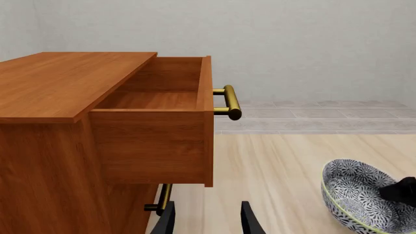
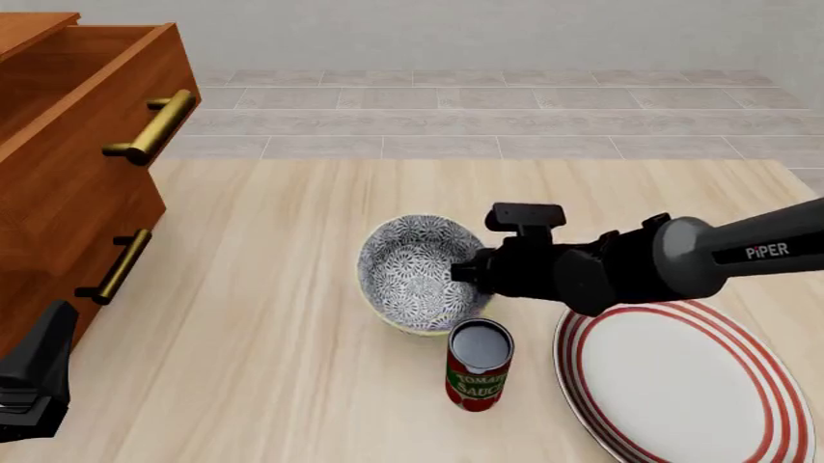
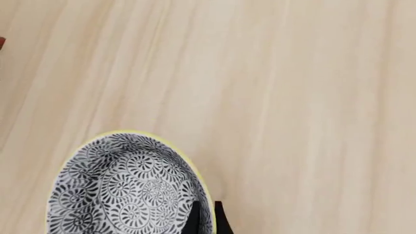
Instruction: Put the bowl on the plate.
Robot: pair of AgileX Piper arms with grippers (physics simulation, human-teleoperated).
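Note:
The bowl (image 2: 415,272), grey-and-white floral with a pale yellowish rim, is at mid-table and looks tilted. My right gripper (image 2: 469,272) is shut on its right rim, with one finger inside the bowl (image 3: 123,190) and one outside, as the right wrist view shows at the gripper (image 3: 206,220). The plate (image 2: 682,386), white with red rings, lies flat at the front right, apart from the bowl. My left gripper (image 1: 206,222) is open and holds nothing; it hangs low at the front left, by the dresser. The left wrist view catches the bowl (image 1: 361,200) to one side.
A red tomato sauce can (image 2: 480,367) stands upright just in front of the bowl, left of the plate. A wooden dresser (image 2: 58,183) fills the left side, its top drawer (image 1: 156,102) pulled open, with brass handles (image 2: 152,127).

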